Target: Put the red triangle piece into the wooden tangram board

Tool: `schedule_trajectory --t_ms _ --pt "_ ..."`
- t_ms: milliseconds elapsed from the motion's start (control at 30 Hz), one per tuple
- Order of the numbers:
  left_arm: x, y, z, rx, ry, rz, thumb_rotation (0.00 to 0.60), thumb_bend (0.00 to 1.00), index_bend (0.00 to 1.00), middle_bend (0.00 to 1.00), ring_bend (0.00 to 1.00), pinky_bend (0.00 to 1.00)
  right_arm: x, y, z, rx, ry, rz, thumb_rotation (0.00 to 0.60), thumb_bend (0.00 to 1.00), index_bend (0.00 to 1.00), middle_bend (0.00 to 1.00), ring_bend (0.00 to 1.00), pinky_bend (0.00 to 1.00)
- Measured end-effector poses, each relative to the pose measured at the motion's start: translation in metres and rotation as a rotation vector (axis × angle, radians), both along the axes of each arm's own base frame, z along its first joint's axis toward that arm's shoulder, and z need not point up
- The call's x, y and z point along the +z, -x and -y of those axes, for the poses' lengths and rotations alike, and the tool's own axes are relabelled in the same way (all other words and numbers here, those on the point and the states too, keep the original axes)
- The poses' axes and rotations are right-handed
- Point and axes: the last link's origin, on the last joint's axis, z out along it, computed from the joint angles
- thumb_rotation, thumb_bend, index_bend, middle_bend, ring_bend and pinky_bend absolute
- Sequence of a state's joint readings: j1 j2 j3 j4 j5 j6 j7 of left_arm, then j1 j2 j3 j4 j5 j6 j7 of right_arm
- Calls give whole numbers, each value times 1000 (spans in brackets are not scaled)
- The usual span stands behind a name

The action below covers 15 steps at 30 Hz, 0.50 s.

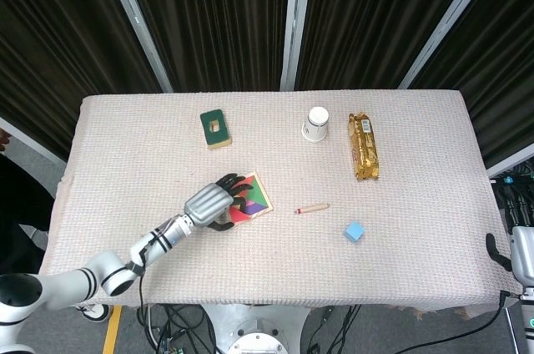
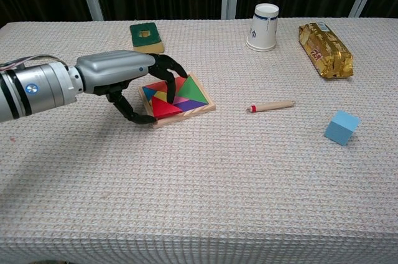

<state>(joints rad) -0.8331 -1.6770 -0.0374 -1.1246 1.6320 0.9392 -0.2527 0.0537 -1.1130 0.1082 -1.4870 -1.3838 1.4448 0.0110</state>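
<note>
While my left hand (image 2: 118,74) hovers over the board, this is what I log:

Left hand: reaches in from the left side of the desk (image 2: 199,202), palm down, dark fingers (image 2: 168,68) spread and arched over the left half of the wooden board (image 2: 202,107). Fingertips come down on or just above the coloured pieces; thumb curls beside the board's front-left edge. I see the red triangle grasped between thumb and finger, so I read the hand as still gripping.

Red triangle (image 2: 163,109): held at the board's front-left corner, raised above the other pieces, between my thumb and finger. In the head view it shows as a red patch (image 1: 240,214) at the board's near edge, partly covered by the hand (image 1: 207,204).

Board (image 1: 259,204): sits on the desk left of centre, turned at a slight angle. Green triangle (image 2: 191,89) fills its right part, with purple, pink, yellow and blue pieces beside it.

Right hand: only a bit of the right arm shows at the lower right edge of the head view; I cannot tell how its fingers lie.

Other items: green sponge (image 2: 147,35) behind the board, near the far edge; white paper cup (image 2: 263,26) upside down; gold snack packet (image 2: 325,49) right of the cup; small wooden stick (image 2: 271,106) with a red tip right of the board; blue cube (image 2: 341,127) further right.
</note>
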Motion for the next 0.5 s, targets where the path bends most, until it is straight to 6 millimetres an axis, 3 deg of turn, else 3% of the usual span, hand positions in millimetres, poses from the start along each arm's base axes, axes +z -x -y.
schedule_trajectory --t_ms 500 --pt "-4 0 -4 14 5 4 600 280 448 107 0 4 -1 3 0 -9 -4 3 600 365 0 0 0 0"
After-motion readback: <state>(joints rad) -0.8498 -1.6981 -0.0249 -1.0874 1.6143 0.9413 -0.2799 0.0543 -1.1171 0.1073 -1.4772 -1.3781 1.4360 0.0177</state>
